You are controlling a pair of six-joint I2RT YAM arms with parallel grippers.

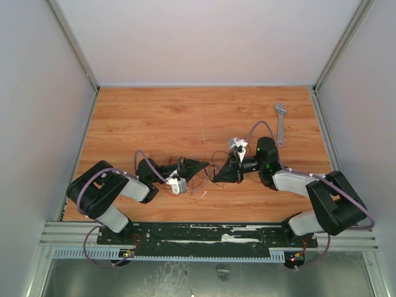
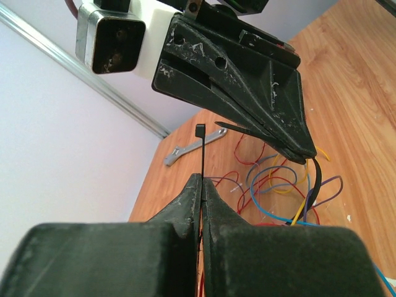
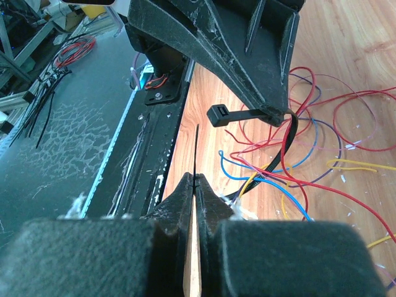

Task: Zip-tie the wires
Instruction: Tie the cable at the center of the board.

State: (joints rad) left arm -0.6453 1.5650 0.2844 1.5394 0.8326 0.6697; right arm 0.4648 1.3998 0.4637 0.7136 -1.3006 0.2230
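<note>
Starting at your own fingers: the left end effector (image 2: 202, 185) is pinched tight on the thin black plastic zip tie (image 2: 200, 130), just below its square head. The right end effector (image 3: 195, 182) is pinched just as tight on the pointed tail.

So you've got both ends in hand. The strap between them seems to dip through the tangle of thin red, blue and yellow wires (image 3: 281, 184) lying on the wood-grain tabletop (image 1: 185, 117), though I can't tell how many it catches.

What's left, I'd say: the tail isn't in the head yet. They sit near each other but apart, so threading and cinching are both to come.

The left wrist view gives you the head and tail tip almost side by side. The right wrist view shows the strap curling past the red wires instead. From overhead you can't really make out the tie, but you get the whole layout, with the silver metal adjustable wrench (image 1: 280, 124) off at the far right, well apart.
</note>
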